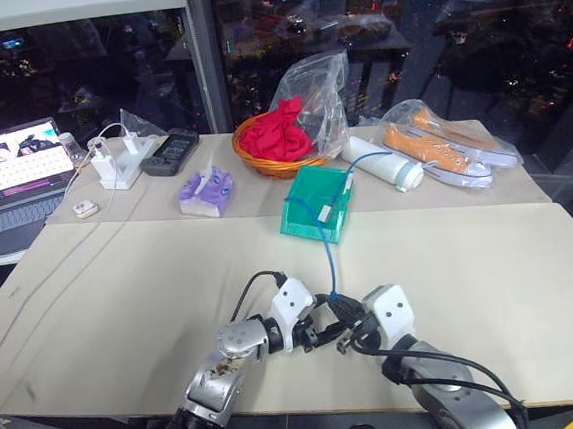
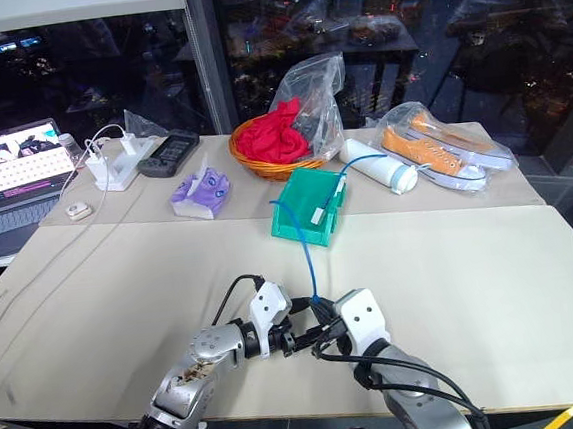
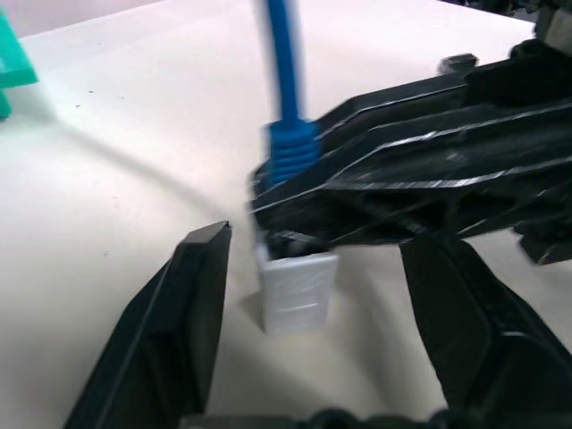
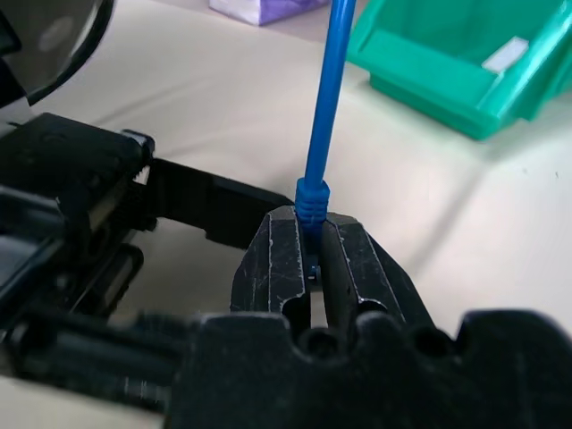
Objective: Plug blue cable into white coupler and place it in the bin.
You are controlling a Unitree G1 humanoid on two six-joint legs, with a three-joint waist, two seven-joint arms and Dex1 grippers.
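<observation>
The blue cable runs from in front of the teal bin down to my two grippers, which meet near the table's front edge. My right gripper is shut on the cable's blue plug. The white coupler sits on the end of that plug, just under the right gripper's fingers. My left gripper is open, one finger on each side of the coupler and neither touching it. The cable's far end is free in the air in front of the bin's left side.
Along the back of the table stand a wicker basket of red cloth, a purple tissue pack, a white charger with its cord, a laptop, a white tube and bagged orange shoes.
</observation>
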